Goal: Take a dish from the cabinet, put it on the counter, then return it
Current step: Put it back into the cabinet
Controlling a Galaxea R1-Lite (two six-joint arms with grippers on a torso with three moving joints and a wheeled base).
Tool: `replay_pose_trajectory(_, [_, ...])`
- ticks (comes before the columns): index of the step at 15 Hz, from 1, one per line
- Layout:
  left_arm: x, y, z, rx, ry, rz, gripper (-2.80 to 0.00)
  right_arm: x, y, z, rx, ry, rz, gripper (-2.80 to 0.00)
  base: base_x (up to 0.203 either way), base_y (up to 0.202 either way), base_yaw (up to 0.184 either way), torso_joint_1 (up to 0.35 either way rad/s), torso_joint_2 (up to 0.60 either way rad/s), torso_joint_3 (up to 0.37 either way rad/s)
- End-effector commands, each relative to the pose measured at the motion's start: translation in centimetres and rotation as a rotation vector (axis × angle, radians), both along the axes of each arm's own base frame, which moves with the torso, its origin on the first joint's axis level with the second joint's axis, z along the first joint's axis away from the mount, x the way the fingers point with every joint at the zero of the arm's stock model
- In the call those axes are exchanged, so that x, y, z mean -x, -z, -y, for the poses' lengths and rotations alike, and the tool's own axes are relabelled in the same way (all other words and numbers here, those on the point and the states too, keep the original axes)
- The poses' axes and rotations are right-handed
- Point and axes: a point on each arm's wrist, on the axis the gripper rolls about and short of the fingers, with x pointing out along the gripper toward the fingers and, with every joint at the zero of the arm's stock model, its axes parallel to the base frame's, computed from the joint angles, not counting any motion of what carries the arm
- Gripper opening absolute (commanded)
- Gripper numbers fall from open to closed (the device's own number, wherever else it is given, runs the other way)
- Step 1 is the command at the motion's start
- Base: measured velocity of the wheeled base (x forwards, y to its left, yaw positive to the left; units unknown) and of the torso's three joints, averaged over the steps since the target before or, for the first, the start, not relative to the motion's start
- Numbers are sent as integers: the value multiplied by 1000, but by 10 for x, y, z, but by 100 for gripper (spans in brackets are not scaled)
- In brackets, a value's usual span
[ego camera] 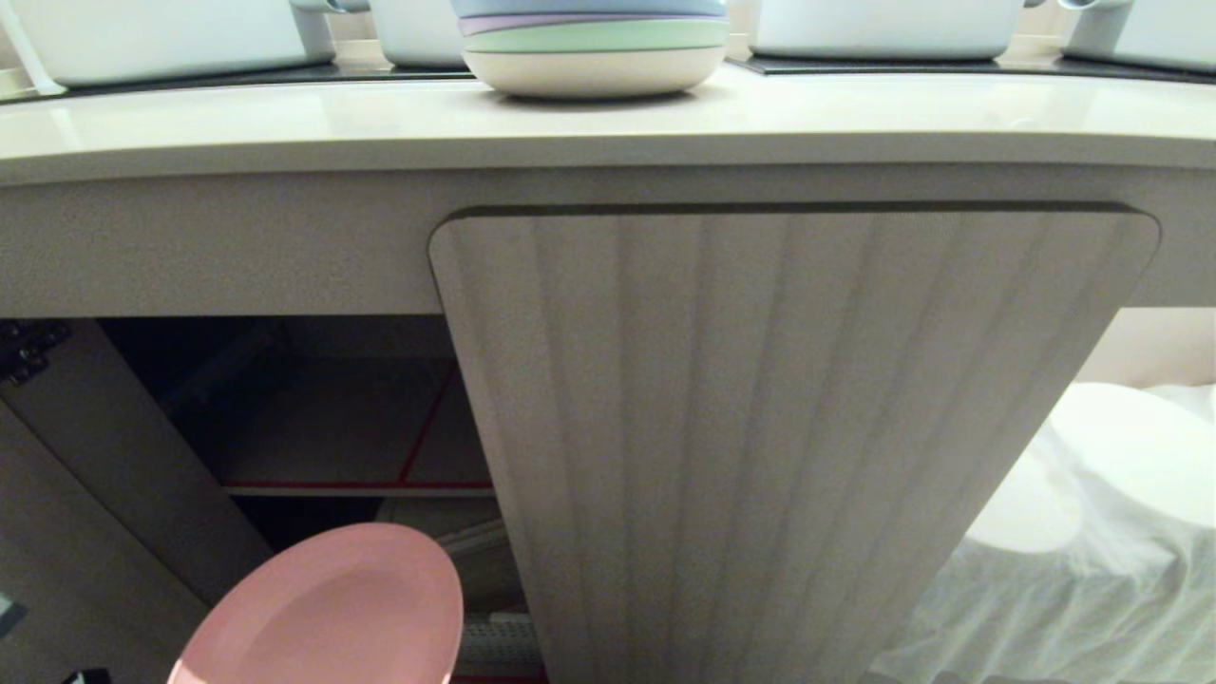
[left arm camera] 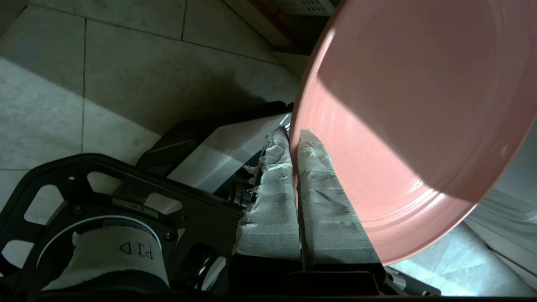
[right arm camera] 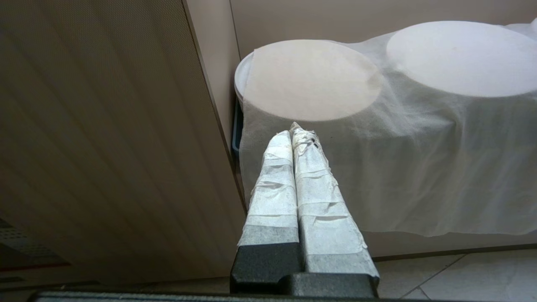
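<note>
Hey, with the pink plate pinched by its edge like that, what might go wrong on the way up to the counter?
1. The left pincer holds the round matte pink plate only at its rim, tilted, so it may slip or swing.
2. The cream-beige counter overhangs above; the plate could strike its rounded front edge.
3. The stack of pastel plates already on the counter narrows the landing spot.

Left tool (left arm camera: 293, 136): taped fingers (left arm camera: 272, 201) drawn together with only a thin slit between them, pinching the rim of the dish (left arm camera: 419, 117), which stands tilted off to one side of the tips. Left arm itself almost out of the head view.

Right tool (right arm camera: 295, 132): fingers (right arm camera: 277, 188) pressed flat against each other, nothing between them, tips free of contact. Parked, pointing slightly downward.
</note>
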Motion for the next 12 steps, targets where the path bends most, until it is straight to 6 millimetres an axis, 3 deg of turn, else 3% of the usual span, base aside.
replay_pose_trajectory(1, [-12, 3, -3, 15, -3, -43, -280, 0, 0, 0, 0, 0, 0, -280, 0, 0, 0, 0, 0, 0])
replay_pose_trajectory(12, [-69, 9, -19, 64, -61, -73, -280, 0, 0, 0, 0, 0, -1, -280, 0, 0, 0, 0, 0, 0])
